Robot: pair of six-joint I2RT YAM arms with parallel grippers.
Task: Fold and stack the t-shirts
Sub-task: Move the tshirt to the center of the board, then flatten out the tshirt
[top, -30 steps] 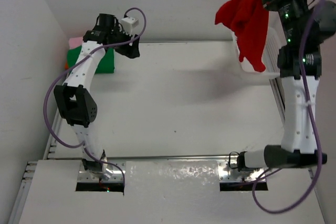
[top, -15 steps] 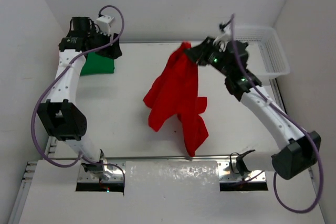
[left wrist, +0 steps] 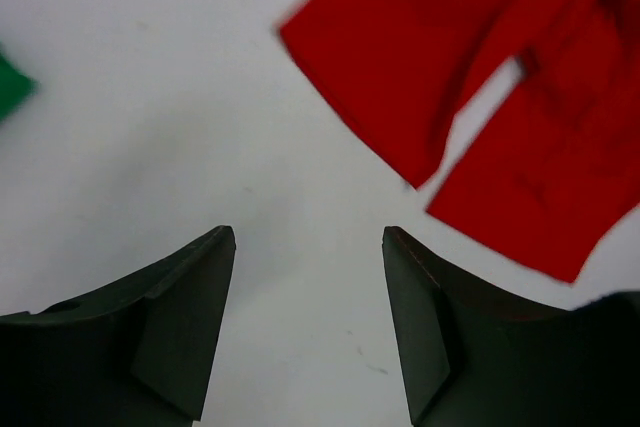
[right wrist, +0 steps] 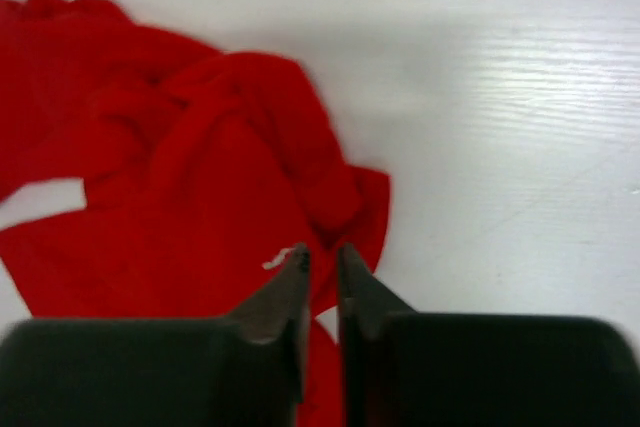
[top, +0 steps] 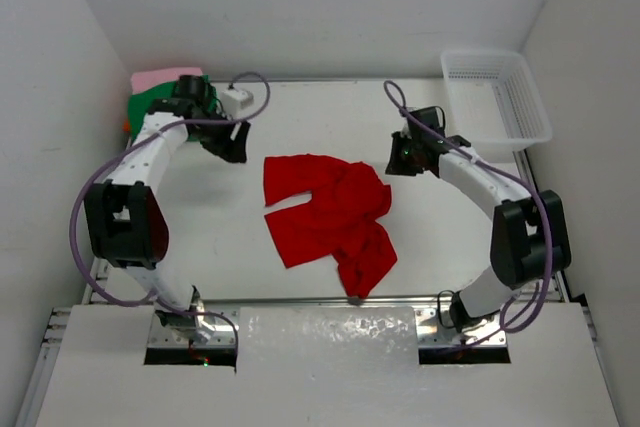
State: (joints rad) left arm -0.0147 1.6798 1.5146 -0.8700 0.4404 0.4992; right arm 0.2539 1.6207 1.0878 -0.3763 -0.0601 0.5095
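Shirts: one red (top: 330, 212), one green (top: 148, 107), one pink (top: 150, 78); left hand (left wrist: 309, 242) spread, right hand (right wrist: 321, 252) closed, both empty.

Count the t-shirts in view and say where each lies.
3. The red t-shirt lies crumpled mid-table; the green t-shirt sits in the far-left corner; the pink t-shirt peeks out behind it. Others may be hidden there.

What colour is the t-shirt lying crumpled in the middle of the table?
The t-shirt is plain red, seen best in the top external view.
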